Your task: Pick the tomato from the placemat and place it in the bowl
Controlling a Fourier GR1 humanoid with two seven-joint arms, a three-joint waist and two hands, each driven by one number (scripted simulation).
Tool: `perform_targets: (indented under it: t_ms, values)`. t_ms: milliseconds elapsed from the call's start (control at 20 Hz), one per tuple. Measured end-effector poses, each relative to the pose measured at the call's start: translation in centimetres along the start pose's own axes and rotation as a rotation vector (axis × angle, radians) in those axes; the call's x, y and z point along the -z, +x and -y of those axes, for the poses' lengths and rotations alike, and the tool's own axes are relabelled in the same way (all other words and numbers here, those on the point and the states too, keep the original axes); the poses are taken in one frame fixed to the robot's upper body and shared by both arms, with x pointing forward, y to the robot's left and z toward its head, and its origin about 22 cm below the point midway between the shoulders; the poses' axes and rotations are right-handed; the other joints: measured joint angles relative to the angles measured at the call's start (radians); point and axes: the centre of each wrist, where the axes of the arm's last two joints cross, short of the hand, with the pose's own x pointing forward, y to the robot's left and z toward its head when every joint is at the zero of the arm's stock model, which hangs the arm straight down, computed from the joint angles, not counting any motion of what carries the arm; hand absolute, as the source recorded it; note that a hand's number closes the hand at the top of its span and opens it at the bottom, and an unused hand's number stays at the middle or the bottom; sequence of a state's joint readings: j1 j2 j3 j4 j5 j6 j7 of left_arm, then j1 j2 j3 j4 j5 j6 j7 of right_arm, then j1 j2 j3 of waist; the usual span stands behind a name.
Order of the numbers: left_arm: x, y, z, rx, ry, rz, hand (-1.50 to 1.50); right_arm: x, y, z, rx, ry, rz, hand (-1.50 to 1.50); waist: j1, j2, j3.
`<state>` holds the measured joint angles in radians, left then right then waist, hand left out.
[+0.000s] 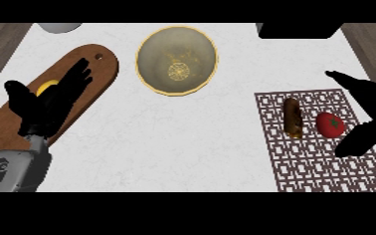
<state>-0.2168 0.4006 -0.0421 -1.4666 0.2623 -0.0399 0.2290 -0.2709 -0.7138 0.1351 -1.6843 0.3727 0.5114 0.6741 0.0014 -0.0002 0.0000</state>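
The right hand [357, 129], fingers spread wide, flanks the tomato [330, 124] on the placemat [312, 174]; the bowl [177, 61] sits beyond. The left hand [44, 104] rests open.

Tomato [330, 124] on placemat [308, 169], right hand [357, 129] beside

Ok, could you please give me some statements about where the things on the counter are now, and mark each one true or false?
1. The tomato lies on the placemat. True.
2. The bowl already holds the tomato. False: the tomato is not in it; only a gold pattern shows inside.
3. A brown oblong item lies on the placemat left of the tomato. True.
4. The right hand is curled around the tomato. False: it is open beside the tomato, which shows whole.
5. The left hand is over the placemat. False: it is open over the wooden cutting board.
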Motion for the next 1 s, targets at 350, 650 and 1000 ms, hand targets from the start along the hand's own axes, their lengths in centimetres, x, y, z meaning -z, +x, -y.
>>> perform_targets:
  t_ms: [350, 650, 1000]
  values:
    - [0.1, -0.3, 0.1, -0.007, -0.002, -0.008, 0.0, 1.6, -0.7, -0.7, -0.004, 0.0, -0.025, -1.5, 0.0, 0.0, 0.0]
    - [0.0, 0.3, 0.0, -0.006, -0.009, -0.003, 0.0, 2.5, -1.2, -1.6, -0.006, 0.011, -0.043, -1.5, 0.0, 0.0, 0.0]
    - [-0.2, 0.9, -0.1, -0.002, -0.009, -0.003, 0.0, 4.2, -1.4, -2.9, 0.004, 0.047, -0.063, -1.5, 0.001, 0.0, 0.0]
